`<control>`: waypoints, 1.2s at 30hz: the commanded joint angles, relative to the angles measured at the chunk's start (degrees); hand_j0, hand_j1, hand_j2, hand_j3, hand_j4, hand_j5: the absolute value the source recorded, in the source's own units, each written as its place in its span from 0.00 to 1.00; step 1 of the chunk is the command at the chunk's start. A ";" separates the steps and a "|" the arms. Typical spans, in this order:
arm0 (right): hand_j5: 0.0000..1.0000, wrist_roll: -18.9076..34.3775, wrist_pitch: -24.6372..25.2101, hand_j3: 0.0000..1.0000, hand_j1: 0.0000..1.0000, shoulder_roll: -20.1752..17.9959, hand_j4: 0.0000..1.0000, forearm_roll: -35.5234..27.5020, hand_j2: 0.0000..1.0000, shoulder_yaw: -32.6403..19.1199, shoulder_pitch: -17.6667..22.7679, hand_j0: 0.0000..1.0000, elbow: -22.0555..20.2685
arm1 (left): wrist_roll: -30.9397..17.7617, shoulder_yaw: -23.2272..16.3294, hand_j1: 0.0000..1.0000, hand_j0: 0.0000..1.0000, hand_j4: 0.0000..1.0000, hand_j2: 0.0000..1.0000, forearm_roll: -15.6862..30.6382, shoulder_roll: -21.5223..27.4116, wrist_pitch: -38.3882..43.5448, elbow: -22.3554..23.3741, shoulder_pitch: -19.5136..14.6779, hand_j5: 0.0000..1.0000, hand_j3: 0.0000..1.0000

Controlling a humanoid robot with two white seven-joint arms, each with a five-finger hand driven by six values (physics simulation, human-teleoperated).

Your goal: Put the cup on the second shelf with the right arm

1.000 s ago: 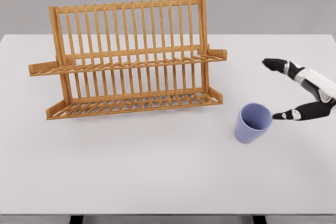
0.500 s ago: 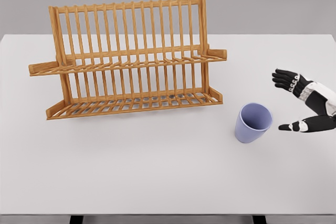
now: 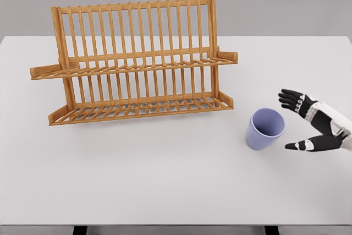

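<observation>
A lilac cup (image 3: 264, 129) stands upright on the white table (image 3: 165, 180), right of the wooden dish rack (image 3: 135, 61). The rack has two slatted shelves: an upper one (image 3: 137, 64) and a lower one (image 3: 140, 108). Both shelves hold nothing. My right hand (image 3: 290, 122) hovers just right of the cup, fingers (image 3: 287, 97) spread above and thumb below, not touching it. The hand is open and holds nothing. The left arm does not show.
The rack stands at the table's back left, its right end about a cup's width from the cup. The table's front edge runs along the bottom of the view.
My right hand has dropped lower, from above the cup's rim height to beside the cup. The cup and rack have not moved.
</observation>
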 commanded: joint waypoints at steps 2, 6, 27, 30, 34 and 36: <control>1.00 0.00 -1.76 1.00 1.00 0.20 1.00 -0.58 1.00 1.89 -0.09 1.00 1.15 | -0.01 -0.01 1.00 1.00 1.00 1.00 0.01 0.00 0.03 0.00 0.00 1.00 1.00; 1.00 0.00 -3.34 1.00 1.00 0.20 1.00 -0.67 1.00 3.21 -0.53 1.00 3.17 | -0.01 -0.01 1.00 1.00 1.00 1.00 0.01 0.00 0.03 0.00 0.00 1.00 1.00; 1.00 0.00 -4.22 1.00 1.00 3.72 1.00 0.03 1.00 8.13 -5.36 1.00 6.07 | -0.01 -0.01 1.00 1.00 1.00 1.00 0.01 0.00 -0.06 0.00 -0.09 1.00 1.00; 1.00 0.00 -4.22 1.00 1.00 3.72 1.00 0.03 1.00 8.48 -5.36 1.00 6.07 | -0.01 -0.01 1.00 1.00 1.00 1.00 0.01 0.00 0.03 0.00 0.00 1.00 1.00; 1.00 0.00 -4.22 1.00 1.00 3.72 1.00 0.03 1.00 9.01 -5.36 1.00 6.07 | -0.01 -0.01 1.00 1.00 1.00 1.00 0.01 0.00 -0.06 0.00 0.00 1.00 1.00; 1.00 0.00 -4.22 1.00 1.00 3.72 1.00 0.12 1.00 9.10 -5.36 1.00 6.07 | -0.01 -0.01 1.00 1.00 1.00 1.00 0.01 0.00 -0.06 0.00 0.00 1.00 1.00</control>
